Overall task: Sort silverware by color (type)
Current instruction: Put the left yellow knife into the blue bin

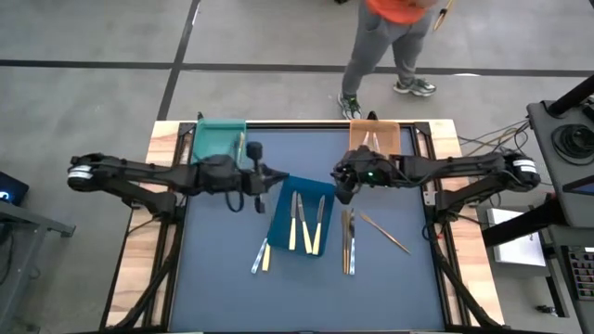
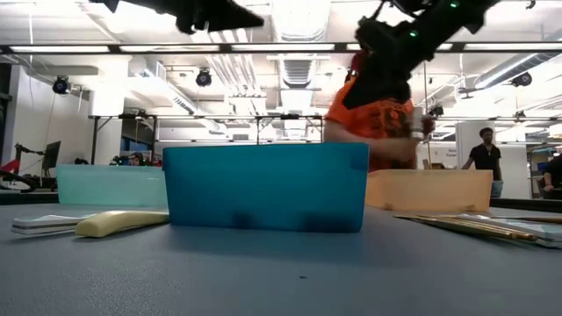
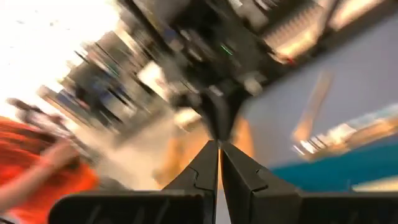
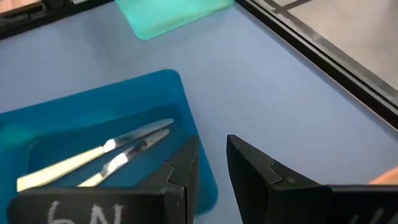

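Cream-handled knives (image 1: 306,223) already lie in my blue tray (image 1: 278,218); other silverware (image 1: 348,243) waits loose on the tabletop (image 1: 223,278). Left fingers (image 3: 199,177) pressed together, empty; right fingers (image 4: 255,171) slightly apart, empty.

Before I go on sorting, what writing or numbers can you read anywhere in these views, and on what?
"6N", roughly, hand-drawn in white on the right gripper body in the right wrist view; partly cut off, so uncertain.
Dark print on the person's orange shirt: too blurred to read.
Nothing readable on the blue tray.

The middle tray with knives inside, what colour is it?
Blue. The middle tray shows best in the high view, and its cream-handled knives in the right wrist view.
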Robot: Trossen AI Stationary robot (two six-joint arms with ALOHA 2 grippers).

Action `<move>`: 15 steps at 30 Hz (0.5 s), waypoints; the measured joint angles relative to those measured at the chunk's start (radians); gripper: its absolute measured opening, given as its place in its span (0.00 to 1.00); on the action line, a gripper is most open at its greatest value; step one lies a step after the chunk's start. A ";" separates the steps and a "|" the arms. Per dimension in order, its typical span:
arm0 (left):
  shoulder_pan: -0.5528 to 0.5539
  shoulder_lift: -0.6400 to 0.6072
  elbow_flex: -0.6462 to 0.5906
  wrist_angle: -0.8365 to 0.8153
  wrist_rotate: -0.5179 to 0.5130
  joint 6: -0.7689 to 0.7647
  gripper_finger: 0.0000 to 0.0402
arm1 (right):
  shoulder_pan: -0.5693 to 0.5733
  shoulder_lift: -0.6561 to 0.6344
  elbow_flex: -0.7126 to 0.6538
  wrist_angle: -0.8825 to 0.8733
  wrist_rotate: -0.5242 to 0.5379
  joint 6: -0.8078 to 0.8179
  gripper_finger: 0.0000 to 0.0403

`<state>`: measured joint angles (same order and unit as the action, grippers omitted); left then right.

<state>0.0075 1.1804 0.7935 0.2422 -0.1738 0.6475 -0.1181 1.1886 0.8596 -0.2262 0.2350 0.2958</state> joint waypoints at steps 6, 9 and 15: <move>0.066 -0.110 -0.098 0.137 0.001 -0.022 0.00 | 0.000 0.109 0.139 -0.124 0.000 0.024 0.18; 0.086 -0.149 -0.147 0.151 0.002 -0.086 0.00 | 0.002 0.170 0.204 -0.162 0.000 0.041 0.18; 0.093 -0.217 -0.262 0.178 0.004 -0.033 0.00 | 0.005 0.315 0.342 -0.266 0.000 0.096 0.18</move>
<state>0.1007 0.9636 0.5315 0.4203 -0.1699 0.6145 -0.1131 1.5040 1.2021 -0.4926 0.2348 0.3919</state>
